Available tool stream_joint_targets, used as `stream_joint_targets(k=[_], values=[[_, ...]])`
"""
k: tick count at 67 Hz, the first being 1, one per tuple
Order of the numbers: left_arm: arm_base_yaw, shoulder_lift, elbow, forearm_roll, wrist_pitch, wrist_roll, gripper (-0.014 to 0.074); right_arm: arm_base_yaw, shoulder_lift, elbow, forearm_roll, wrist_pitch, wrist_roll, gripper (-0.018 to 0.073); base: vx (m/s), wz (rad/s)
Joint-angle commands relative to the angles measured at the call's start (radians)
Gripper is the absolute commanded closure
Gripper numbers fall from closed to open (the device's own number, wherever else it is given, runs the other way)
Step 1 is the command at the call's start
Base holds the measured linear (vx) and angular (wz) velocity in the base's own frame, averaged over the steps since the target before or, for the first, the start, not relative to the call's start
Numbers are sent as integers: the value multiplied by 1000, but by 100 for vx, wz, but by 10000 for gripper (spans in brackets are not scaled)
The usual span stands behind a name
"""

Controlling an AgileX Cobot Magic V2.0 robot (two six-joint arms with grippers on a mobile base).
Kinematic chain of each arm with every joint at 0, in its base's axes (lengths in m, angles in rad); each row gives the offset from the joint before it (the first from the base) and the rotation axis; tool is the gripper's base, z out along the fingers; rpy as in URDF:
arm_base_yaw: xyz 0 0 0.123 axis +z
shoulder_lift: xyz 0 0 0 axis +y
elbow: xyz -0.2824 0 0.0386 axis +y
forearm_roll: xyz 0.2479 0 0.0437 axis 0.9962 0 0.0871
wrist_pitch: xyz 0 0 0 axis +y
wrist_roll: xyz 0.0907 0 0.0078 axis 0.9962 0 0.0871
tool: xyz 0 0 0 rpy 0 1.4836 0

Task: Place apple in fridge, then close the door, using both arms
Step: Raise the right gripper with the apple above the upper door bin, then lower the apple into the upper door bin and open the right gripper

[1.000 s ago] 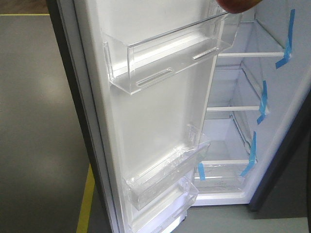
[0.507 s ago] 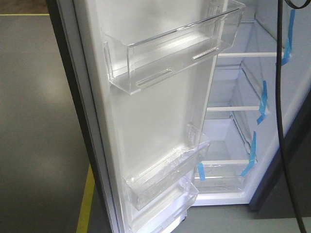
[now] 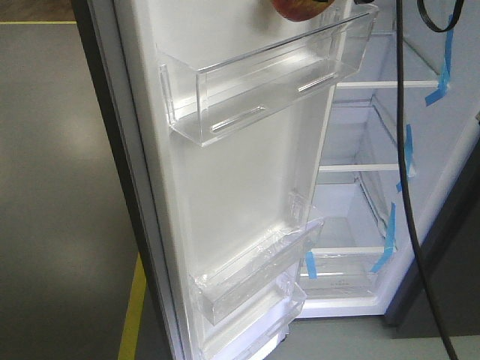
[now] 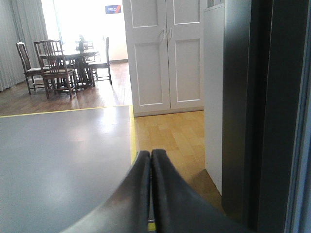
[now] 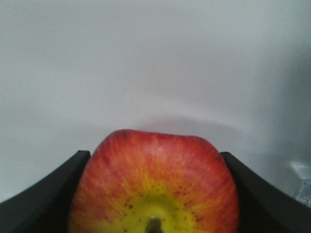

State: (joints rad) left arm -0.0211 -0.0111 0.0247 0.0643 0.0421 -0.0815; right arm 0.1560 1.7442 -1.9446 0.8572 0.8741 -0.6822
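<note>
Right gripper (image 5: 154, 162) is clamping the apple (image 5: 155, 194) between its two black fingers (image 5: 43, 199), stem dimple facing the wrist camera, with a plain white panel (image 5: 155, 58) filling the background. In the front view the apple is showing only as a red sliver at the top edge, hanging above the upper clear bin (image 3: 255, 82) of the open door (image 3: 225, 202), not over any shelf. The fridge (image 3: 345, 217) cavity is lying to the right of the apple and deeper in, its white-edged shelves (image 3: 386, 84) marked by blue tape (image 3: 406, 161). The judged next move is a lowering into the upper door bin, left of the black cable (image 3: 411, 217) that is dangling across the opening. Left gripper (image 4: 150, 162) is sitting with fingers pressed together on nothing, looking out over grey floor (image 4: 58, 145) beside a dark upright panel (image 4: 243, 97), probably the door's outer side. Being the nearer arm there, it is judged better placed for the closing push.
</note>
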Motion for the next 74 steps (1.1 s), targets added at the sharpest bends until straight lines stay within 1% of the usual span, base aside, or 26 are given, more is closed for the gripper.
stream_joint_targets(k=[1,12,26,37,55,61,67,71,74], values=[[-9,-14,-18,-1,-68,2,603,-6,-36,-32,42,-43,4,313,0,0],[-9,-14,-18,-1,-68,2,603,-6,-33,-32,22,-19,23,202,0,0],[-9,-14,-18,-1,-68,2,603,-6,-33,-32,-52,-14,98,28,0,0],[-9,-14,-18,-1,-68,2,603,-6,-33,-32,-57,-14,130,-72,0,0],[-9,-14,-18,-1,-68,2,603,-6,-46,-32,-61,6,136,-71,0,0],[-9,-14,-18,-1,-68,2,603,-6,-72,-32,-67,41,136,-62,0,0],[-9,-14,-18,-1,-68,2,603,-6,-118,-32,-74,105,135,-41,0,0],[-9,-14,-18,-1,-68,2,603,-6,-149,-31,-110,130,139,-25,0,0],[-9,-14,-18,-1,-68,2,603,-6,-176,-26,-163,138,174,-15,0,0]])
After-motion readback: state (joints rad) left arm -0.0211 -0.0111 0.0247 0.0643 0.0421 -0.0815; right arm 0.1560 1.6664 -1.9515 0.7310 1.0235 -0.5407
